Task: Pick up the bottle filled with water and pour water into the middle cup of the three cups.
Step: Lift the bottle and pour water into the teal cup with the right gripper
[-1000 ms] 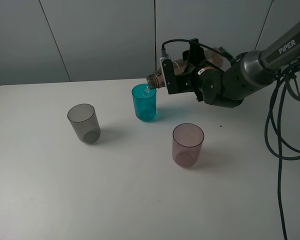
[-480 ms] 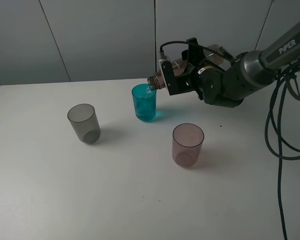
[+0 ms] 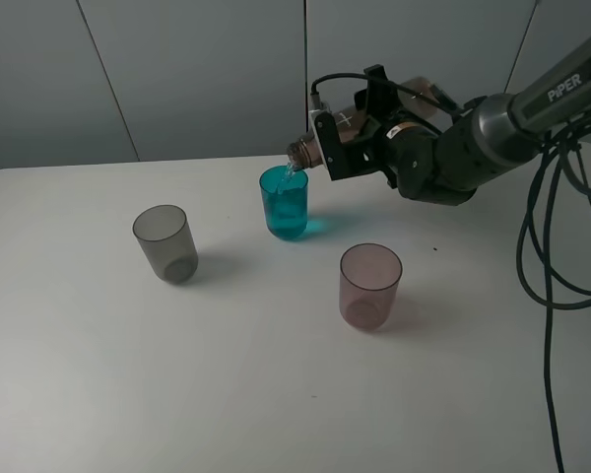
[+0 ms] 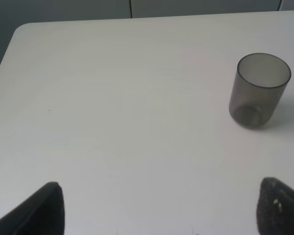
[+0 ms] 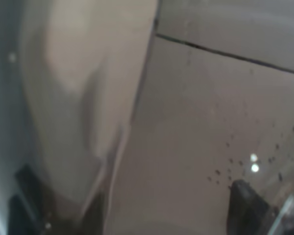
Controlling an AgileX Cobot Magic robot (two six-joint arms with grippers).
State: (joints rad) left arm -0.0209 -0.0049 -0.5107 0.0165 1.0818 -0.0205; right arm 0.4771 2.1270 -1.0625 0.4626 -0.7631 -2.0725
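1. Grey panelled wall (image 3: 197,69) behind a white bench (image 3: 276,394), seen whole only from the high camera
2. From that high view alone: right tool (image 3: 327,146) clamped on the bottle (image 3: 301,153), tipped nearly level, its capless mouth just above the rim of the middle cup (image 3: 284,202), with a thin thread of water (image 3: 292,173) between mouth and cup
3. From the right wrist view: only a blurred close-up of the bottle's translucent wall (image 5: 186,147), speckled with droplets; no cup to be made out
4. From the left wrist view: left tool (image 4: 161,215) spread wide with nothing between its dark fingertips (image 4: 41,210), above bare bench (image 4: 112,98); left tool itself out of the high view
5. Count: three cups on the bench, one bottle, one arm in the high view
6. Smoky grey cup (image 3: 164,242) to the left, also caught upright by the left wrist camera (image 4: 259,90); teal one farthest back, in the middle; pinkish-mauve cup (image 3: 370,286) nearest the front, to the right; all well apart
7. Writing: "PiPER" (image 3: 569,87) in white on the right arm's dark link; no other label legible
8. Black cables (image 3: 547,246) looping down at the right edge
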